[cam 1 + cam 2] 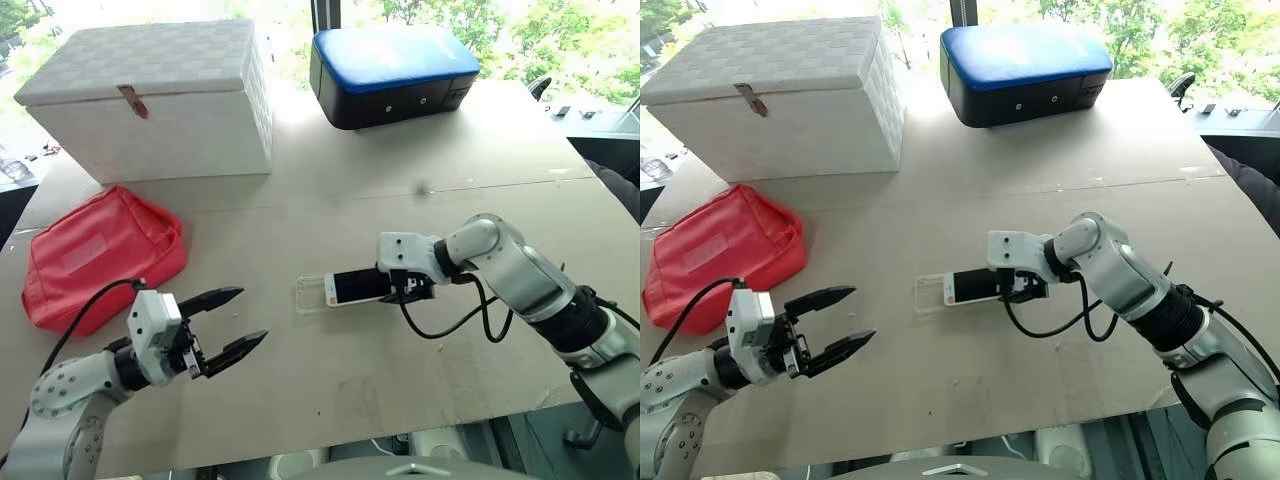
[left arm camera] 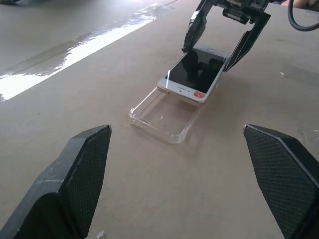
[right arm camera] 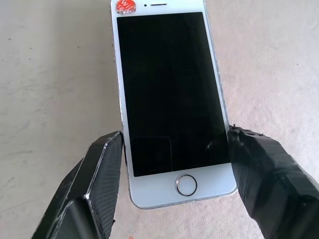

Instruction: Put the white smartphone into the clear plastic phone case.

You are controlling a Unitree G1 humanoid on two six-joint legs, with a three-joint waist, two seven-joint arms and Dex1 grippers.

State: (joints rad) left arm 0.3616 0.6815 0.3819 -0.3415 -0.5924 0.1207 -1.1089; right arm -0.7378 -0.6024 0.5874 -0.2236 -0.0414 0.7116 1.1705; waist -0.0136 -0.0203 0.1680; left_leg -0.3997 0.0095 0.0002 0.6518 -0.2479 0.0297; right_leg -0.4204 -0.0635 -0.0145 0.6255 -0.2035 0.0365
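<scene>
The right gripper (image 1: 408,288) is grasping the white smartphone (image 1: 356,286) by its 2 long edges, at the end bearing the round home button. In the right wrist view the 2 black fingers (image 3: 102,174) are pressing against opposite sides of the phone, screen facing up, with the rest of the phone extending away from the gripper. A small red sticker (image 3: 124,6) is sitting at the phone's far corner, beside the earpiece slot.

The phone is lying tilted: its held end is raised off the table, and its far end is resting over the middle of the clear plastic phone case (image 2: 162,115). The case is lying flat on the brown table (image 1: 330,380), open side up, partly beyond the phone's far end as seen from the right gripper. Only the far part of the case is uncovered; the phone is not seated in it.

The left gripper (image 1: 230,322) is hovering above the table with its 2 fingers spread wide, holding nothing. It is pointing toward the case, which is lying well apart from its fingertips, with the phone and right gripper beyond.
</scene>
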